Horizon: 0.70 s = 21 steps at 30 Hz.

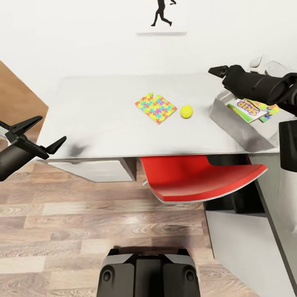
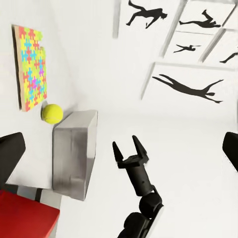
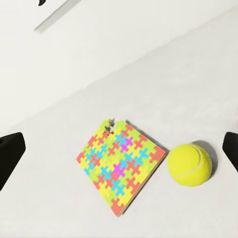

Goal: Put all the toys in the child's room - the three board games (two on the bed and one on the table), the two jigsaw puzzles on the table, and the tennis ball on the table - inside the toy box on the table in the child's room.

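The right gripper hangs with fingers apart, empty, near the light, round tennis ball, which may roll on the bench, so pinch its middle.

Jigsaw puzzle flat on table, tennis ball beside.

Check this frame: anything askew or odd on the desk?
The jigsaw puzzle lies turned diagonally to the table edge, its top corner ragged as if pieces were missing. The Skip-Bo box sits tilted in the toy box. Nothing is spilled.
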Motion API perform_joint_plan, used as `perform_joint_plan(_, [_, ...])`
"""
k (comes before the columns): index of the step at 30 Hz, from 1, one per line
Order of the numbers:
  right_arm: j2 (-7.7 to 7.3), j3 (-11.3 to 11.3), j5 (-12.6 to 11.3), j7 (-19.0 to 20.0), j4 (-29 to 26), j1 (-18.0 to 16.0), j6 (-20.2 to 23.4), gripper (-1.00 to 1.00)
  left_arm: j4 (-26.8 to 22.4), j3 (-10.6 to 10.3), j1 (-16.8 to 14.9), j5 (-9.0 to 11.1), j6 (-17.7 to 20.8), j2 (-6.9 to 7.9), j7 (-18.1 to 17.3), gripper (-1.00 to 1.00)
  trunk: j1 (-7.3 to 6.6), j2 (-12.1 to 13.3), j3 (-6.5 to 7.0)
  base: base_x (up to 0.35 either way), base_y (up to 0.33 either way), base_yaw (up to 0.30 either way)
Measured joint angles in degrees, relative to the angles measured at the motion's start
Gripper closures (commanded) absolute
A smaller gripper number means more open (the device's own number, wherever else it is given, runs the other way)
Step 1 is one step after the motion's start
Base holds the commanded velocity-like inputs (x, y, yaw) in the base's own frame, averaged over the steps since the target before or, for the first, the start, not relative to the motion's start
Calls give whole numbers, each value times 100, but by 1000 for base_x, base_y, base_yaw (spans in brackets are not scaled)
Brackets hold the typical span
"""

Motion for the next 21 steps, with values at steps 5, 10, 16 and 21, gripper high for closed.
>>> perform_joint_plan(5, [-3,-3,1,0,1,0,3,-100,0,0,0,0,0,1,1,-100,0,0,0,0,0,281])
perform_joint_plan(10, [-10,-1,1,0,0,1,4,-100,1,-2,-2,-1,0,1,0,-100,0,0,0,0,0,144])
perform_joint_plan(16, [-10,-2,0,0,-1,2,4,-100,0,-2,-3,-2,0,-1,-1,-100,0,0,0,0,36,55])
perform_joint_plan(21, [-16,-14,3,-4,13,6,10,-100,-1,-2,-3,-4,-1,-3,-4,-100,0,0,0,0,183,19])
